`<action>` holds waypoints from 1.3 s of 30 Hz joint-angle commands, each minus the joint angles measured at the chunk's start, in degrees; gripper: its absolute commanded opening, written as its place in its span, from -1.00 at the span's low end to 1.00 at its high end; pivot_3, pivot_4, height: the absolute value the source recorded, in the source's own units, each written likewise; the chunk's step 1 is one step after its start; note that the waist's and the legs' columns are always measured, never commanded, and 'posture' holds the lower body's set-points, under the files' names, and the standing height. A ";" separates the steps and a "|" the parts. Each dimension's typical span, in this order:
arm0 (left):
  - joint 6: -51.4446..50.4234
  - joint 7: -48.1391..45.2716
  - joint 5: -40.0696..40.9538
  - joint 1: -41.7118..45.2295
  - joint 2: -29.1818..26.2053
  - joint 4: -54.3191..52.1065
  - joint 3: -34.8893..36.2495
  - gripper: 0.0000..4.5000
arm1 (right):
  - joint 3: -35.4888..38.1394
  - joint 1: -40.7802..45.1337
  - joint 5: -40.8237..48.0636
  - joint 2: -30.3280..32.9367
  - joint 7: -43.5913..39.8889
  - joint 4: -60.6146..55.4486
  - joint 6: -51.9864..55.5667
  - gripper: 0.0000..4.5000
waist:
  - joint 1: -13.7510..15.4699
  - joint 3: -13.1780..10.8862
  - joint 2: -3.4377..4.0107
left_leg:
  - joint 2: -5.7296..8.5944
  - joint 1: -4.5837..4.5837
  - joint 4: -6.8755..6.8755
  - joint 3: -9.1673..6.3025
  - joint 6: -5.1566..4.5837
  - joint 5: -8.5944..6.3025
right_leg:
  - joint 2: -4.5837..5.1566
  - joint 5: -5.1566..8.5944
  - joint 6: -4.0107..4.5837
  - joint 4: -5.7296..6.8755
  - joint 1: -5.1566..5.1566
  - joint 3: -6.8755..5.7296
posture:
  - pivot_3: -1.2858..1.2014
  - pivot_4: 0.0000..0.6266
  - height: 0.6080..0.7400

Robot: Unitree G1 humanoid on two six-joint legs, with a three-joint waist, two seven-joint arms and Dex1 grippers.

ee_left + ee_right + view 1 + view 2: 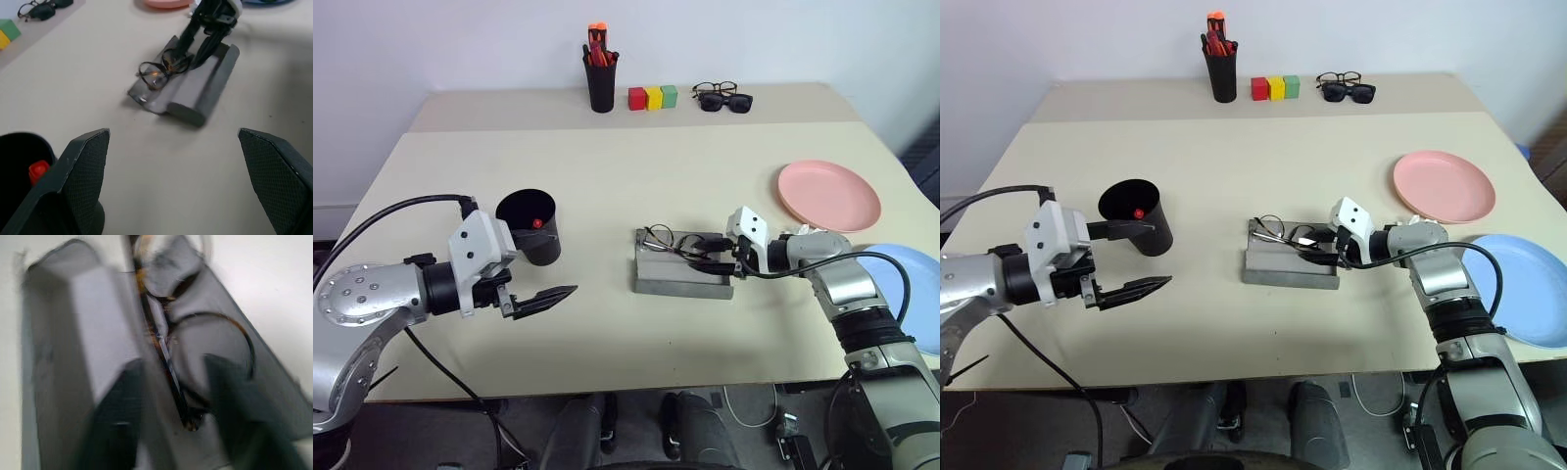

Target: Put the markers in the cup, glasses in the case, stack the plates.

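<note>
The grey case (683, 277) lies open mid-table. The wire-rimmed glasses (659, 236) rest on it, one lens hanging over its left end. My right gripper (703, 252) reaches in from the right, its fingers closing on the folded frame (164, 357). To the left stands the black cup (530, 230), upright, with a red-capped marker (537, 223) inside. My left gripper (543, 297) hovers open and empty just in front of the cup. The pink plate (828, 194) and the blue plate (913, 294) lie apart at the right.
At the back stand a narrow black holder (600, 78) of orange pens, three coloured blocks (652, 97) and two pairs of dark glasses (722, 97). The blue plate lies next to my right forearm, near the table's right edge.
</note>
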State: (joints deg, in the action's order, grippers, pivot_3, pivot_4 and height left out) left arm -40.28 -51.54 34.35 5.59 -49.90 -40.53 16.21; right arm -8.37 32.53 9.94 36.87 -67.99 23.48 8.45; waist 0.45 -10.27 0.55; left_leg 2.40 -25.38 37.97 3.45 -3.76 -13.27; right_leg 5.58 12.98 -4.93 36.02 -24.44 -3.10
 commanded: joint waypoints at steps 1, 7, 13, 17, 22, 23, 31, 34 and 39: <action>1.51 1.46 0.03 1.08 -0.05 -1.02 -0.52 0.92 | 0.28 1.19 -1.85 -0.59 1.16 3.94 -3.15 -0.97 | -0.09 0.01 -0.01 | 0.00 0.01 0.00 0.00 0.00 0.00 | 0.00 0.00 0.01 0.00 0.00 0.00 | 0.03 -0.52 1.00; 2.23 2.49 0.15 1.03 -0.20 -0.72 -1.67 0.92 | 1.09 2.46 -2.22 -0.39 1.63 5.51 -5.80 -0.97 | -0.05 0.02 -0.02 | 0.00 0.05 0.01 0.00 0.03 0.02 | 0.00 -0.03 0.07 -0.01 0.04 0.00 | 0.03 -0.52 1.00; 3.30 3.09 -0.65 1.45 0.14 0.22 -3.18 0.92 | 3.54 3.21 -1.54 1.46 3.08 1.87 -6.43 -0.97 | 0.13 0.01 -0.01 | 0.00 0.03 0.01 0.00 0.04 0.03 | 0.00 -0.03 0.07 -0.01 0.00 0.00 | 0.03 -0.52 1.00; 5.00 3.48 -1.94 1.40 0.16 1.26 -4.61 0.92 | 4.79 3.52 -5.78 3.25 9.69 0.55 -12.43 -0.97 | 0.08 0.00 0.01 | 0.00 0.01 -0.02 0.00 0.04 0.02 | 0.00 -0.03 0.08 -0.01 -0.03 0.00 | 0.03 -0.52 1.00; 6.21 3.83 -2.69 1.36 0.72 2.07 -5.50 0.92 | 4.99 0.56 -17.47 6.50 25.38 -0.82 -23.53 -0.97 | 0.08 -0.01 0.00 | 0.00 -0.01 -0.08 0.00 0.05 0.03 | 0.00 0.03 0.17 -0.02 -0.09 0.00 | 0.03 -0.52 1.00; 6.40 3.93 -2.86 1.56 0.82 2.35 -5.84 0.92 | 4.87 -0.52 -20.47 7.26 29.10 -1.40 -25.43 -0.97 | 0.16 0.00 0.00 | 0.00 -0.01 -0.09 0.01 0.06 0.03 | 0.00 0.03 0.18 -0.02 -0.10 0.00 | 0.03 -0.52 1.00; 7.15 4.35 -3.59 3.97 1.94 4.14 -8.86 0.92 | 3.43 -8.46 -41.69 10.37 59.65 2.66 -26.98 -0.97 | 0.12 0.00 -0.01 | 0.00 -0.01 -0.16 0.05 0.40 0.25 | -0.01 0.10 0.29 -0.01 -0.05 0.00 | 0.03 -0.52 1.00; 7.26 4.09 -3.61 5.10 2.17 5.02 -9.57 0.92 | 1.50 -8.61 -46.09 9.74 65.75 5.69 -25.83 -0.97 | -0.08 -0.01 -0.01 | 0.00 -0.01 -0.15 0.08 0.44 0.29 | -0.04 0.10 0.28 0.02 0.08 0.00 | 0.03 -0.52 1.00; 7.38 4.05 -4.00 6.57 2.86 6.05 -10.94 0.92 | -2.79 -7.00 -50.00 7.67 70.94 10.35 -26.29 -0.97 | -1.00 0.00 -0.09 | -0.07 0.01 -0.13 0.09 0.47 0.35 | -0.13 0.11 0.28 0.03 0.16 -0.01 | 0.03 -0.52 1.00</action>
State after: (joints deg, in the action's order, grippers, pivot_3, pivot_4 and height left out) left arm -34.24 -47.38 30.50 11.13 -47.06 -33.93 5.14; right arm -9.91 24.98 -38.55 45.39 1.47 32.97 -17.86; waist -0.56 -10.27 0.46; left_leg 2.32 -25.36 37.88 3.53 -3.30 -12.92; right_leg 5.43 13.09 -4.66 36.04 -24.25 -3.12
